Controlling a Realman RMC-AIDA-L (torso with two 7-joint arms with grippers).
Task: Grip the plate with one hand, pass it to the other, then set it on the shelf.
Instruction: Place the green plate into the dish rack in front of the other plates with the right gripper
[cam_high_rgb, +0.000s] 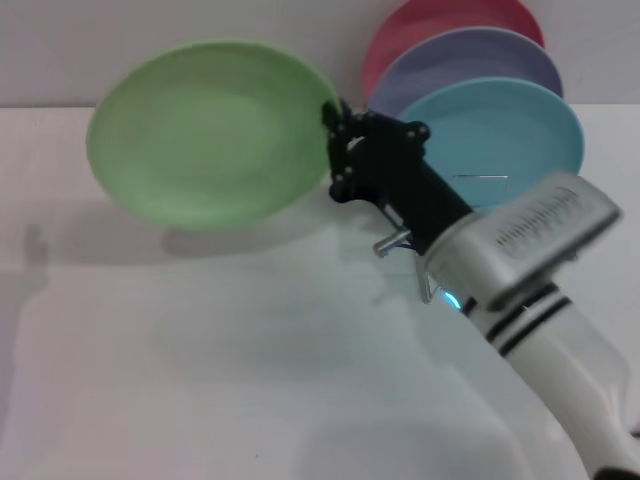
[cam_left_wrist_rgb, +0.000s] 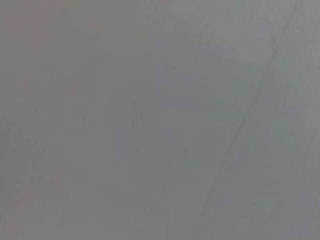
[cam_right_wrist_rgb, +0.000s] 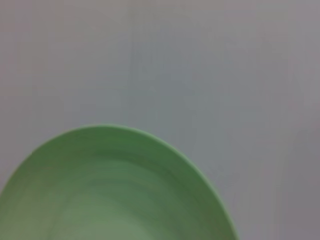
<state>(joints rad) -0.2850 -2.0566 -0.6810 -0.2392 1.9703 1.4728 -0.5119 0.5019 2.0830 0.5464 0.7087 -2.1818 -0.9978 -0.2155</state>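
You see the round, shallow, matte light green plastic plate (cam_high_rgb: 205, 132) held tilted above the table, its right rim clamped by the black two-finger right gripper (cam_high_rgb: 335, 135).

Even, soft light fell; a faint shadow lay on the desk (cam_high_rgb: 200, 330) beneath the plate (cam_high_rgb: 210, 130); my right pincer's (cam_high_rgb: 335, 150) housing was blurred.

Head and right wrist views share the plate (cam_high_rgb: 210, 132).
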